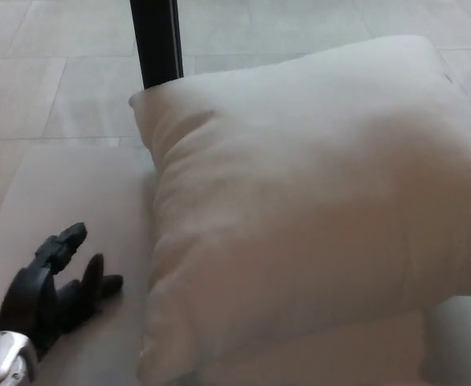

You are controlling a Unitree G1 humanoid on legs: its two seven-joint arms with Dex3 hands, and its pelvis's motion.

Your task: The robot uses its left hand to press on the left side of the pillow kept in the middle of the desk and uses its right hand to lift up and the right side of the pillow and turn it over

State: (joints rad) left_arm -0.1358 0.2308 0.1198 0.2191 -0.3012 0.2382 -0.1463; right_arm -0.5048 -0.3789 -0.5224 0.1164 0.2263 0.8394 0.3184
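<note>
My left hand sits low at the near left of the desk, fingers spread and holding nothing, clear of the pillow with a strip of bare desk between us. My right hand is out of the frame, so I can say nothing of it.

The pillow lies across the middle and right of the desk, flat on its broad face, its far left corner close to the black post behind. Its near edge looks slightly raised off the surface, though the blur there makes that hard to judge.

It reads as light, plump and very soft: the cover creases along the left edge and would dent under any push. The fabric seems matte, not slippery. Nothing fragile about it. For a firm hold I would pinch a corner or the seamed edge, where the stuffing is thinner; the middle would only squash away.
</note>
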